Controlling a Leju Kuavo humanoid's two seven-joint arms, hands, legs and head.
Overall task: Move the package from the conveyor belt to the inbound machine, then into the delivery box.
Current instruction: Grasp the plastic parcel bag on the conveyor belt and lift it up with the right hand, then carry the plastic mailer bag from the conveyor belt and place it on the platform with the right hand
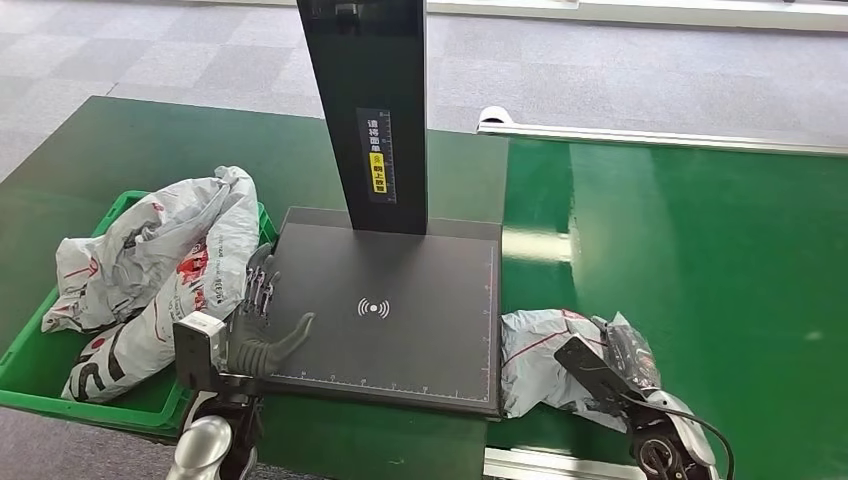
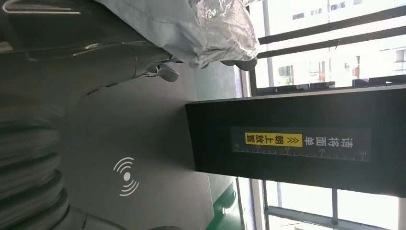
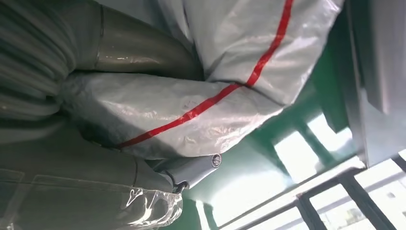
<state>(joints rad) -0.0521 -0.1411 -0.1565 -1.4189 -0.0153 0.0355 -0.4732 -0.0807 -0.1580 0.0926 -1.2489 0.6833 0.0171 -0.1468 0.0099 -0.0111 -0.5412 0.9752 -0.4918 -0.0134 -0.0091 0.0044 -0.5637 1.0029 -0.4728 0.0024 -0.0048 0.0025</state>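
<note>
Looks like the pickup step: right hand (image 1: 610,365) grips the grey package (image 1: 545,365) on the conveyor belt (image 1: 700,260); next it needs lifting onto the inbound machine (image 1: 400,300) beside it. Left hand (image 1: 262,322) rests spread, holding nothing.

Scanner post (image 1: 367,110) blocks the platform's (image 1: 400,300) far edge.

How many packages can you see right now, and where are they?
3, possibly more hidden underneath. One package lies on the conveyor belt, in the right hand. Two bags are piled in the green bin.
</note>
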